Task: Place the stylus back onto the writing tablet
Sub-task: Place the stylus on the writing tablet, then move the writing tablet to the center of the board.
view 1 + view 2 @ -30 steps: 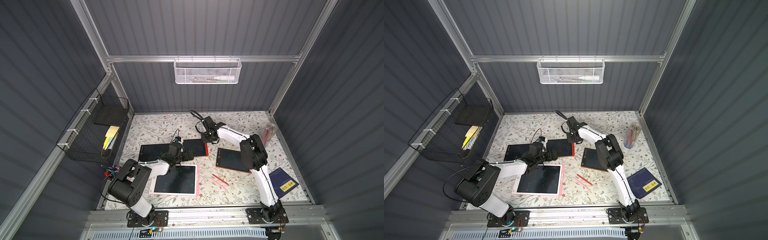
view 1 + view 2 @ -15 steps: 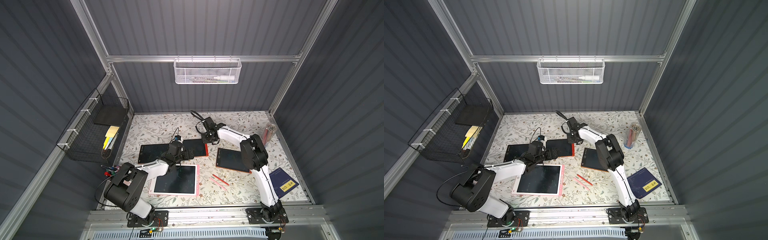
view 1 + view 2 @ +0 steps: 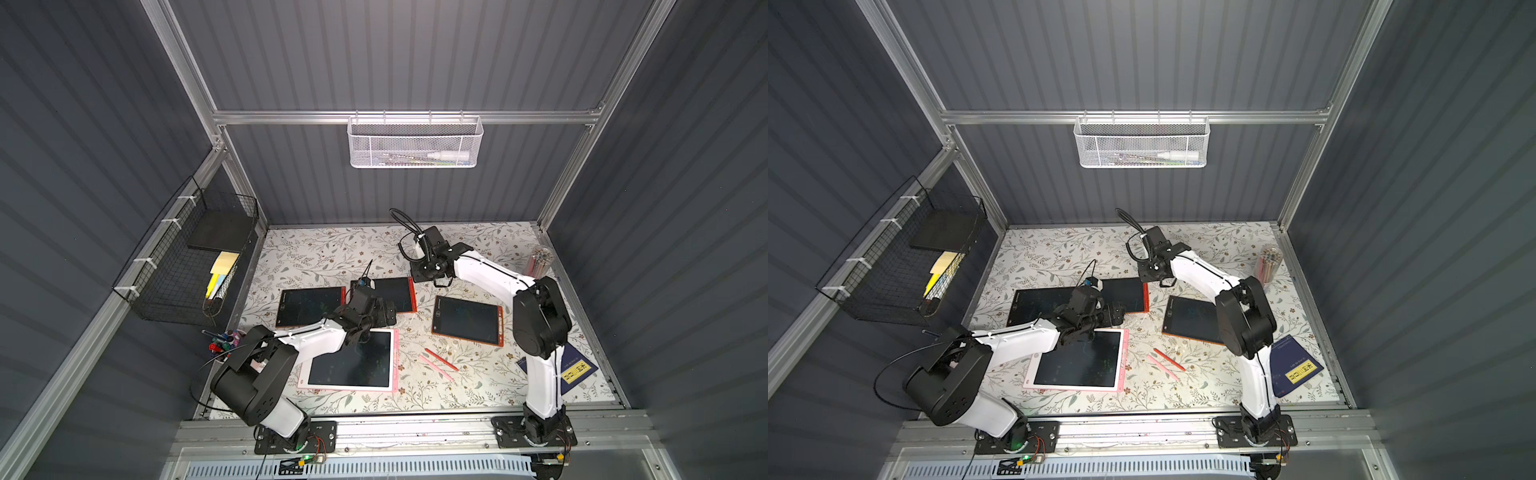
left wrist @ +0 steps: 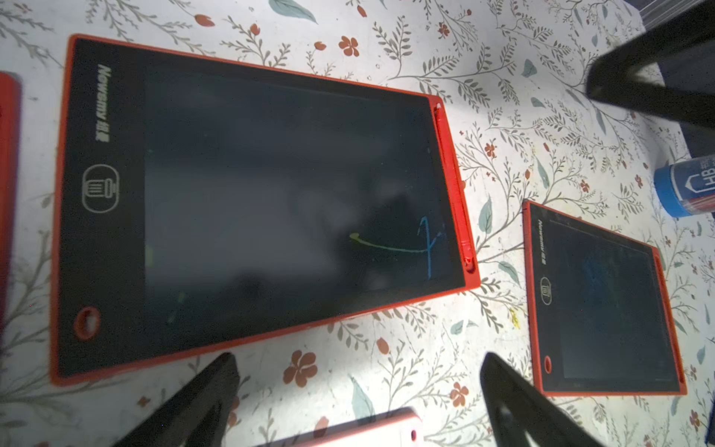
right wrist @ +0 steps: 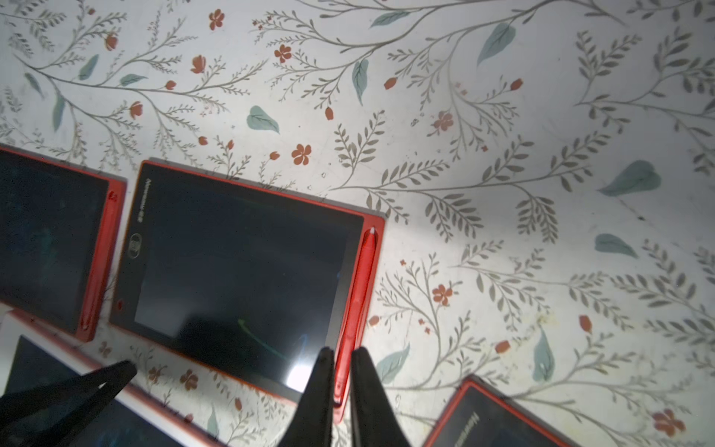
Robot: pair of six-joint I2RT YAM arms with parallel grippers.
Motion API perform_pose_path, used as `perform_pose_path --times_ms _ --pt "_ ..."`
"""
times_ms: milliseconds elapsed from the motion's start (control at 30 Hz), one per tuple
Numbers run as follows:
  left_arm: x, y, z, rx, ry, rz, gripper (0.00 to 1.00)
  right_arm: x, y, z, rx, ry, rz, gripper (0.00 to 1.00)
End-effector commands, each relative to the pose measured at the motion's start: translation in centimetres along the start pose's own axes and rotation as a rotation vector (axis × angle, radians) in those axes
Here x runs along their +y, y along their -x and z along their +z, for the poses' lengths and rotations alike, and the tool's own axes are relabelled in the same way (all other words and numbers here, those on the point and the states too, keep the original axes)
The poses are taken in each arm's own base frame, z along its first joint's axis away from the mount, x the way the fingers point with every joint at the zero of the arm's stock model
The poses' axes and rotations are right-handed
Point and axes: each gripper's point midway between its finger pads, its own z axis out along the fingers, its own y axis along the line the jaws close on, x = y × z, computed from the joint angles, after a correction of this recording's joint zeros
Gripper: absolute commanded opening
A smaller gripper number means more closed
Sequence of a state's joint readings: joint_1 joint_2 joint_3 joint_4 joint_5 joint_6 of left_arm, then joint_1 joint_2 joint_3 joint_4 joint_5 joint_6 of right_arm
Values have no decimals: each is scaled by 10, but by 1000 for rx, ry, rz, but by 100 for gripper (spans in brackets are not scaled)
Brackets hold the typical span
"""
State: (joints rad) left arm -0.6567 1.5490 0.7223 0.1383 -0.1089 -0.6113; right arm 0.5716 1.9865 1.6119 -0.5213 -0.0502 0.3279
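The stylus [image 5: 360, 286], thin and red, lies along the slot in the edge of the red-framed writing tablet [image 5: 240, 278], and the left wrist view shows the stylus [image 4: 450, 182] seated there too. That tablet [image 3: 392, 293] sits mid-table in both top views. My right gripper [image 5: 343, 350] hovers over the stylus's near end, jaws a narrow gap apart, with the stylus showing in the gap. It hangs above the tablet's far right corner [image 3: 419, 276]. My left gripper [image 4: 358, 387] is wide open with nothing in it, just in front of the tablet [image 3: 388, 313].
A pink tablet [image 3: 353, 361] lies front left, a dark tablet [image 3: 309, 307] to the left and an orange-framed one [image 3: 467, 320] to the right. Two loose styluses [image 3: 440, 361], a blue notebook [image 3: 575, 365], a pencil cup [image 3: 540, 259] and a marker cup [image 3: 224, 338] share the table.
My right gripper's jaws have parted a little over the stylus. The right arm's elbow has swung outward and its gripper has risen; the left gripper stays about where it was.
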Motion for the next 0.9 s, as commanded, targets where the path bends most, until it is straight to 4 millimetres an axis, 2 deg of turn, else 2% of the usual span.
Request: perform_pose_path --times_ms 0,200,233,300,533,867 --pt "1 0 2 9 58 -6 99 4 -7 -11 -9 46 12 24" --pt "-3 -11 8 39 67 6 99 -3 -23 -27 -17 41 47 41" --pt "-4 -13 9 44 72 7 99 -3 -19 -29 -45 53 52 45" --pt "-4 -15 10 50 82 9 99 -5 -22 -32 -46 57 65 53" --pt "4 -19 16 54 152 -4 99 -16 -33 -47 -81 51 113 76" --pt "11 -26 33 49 239 -20 99 -27 -45 -61 -102 40 150 93"
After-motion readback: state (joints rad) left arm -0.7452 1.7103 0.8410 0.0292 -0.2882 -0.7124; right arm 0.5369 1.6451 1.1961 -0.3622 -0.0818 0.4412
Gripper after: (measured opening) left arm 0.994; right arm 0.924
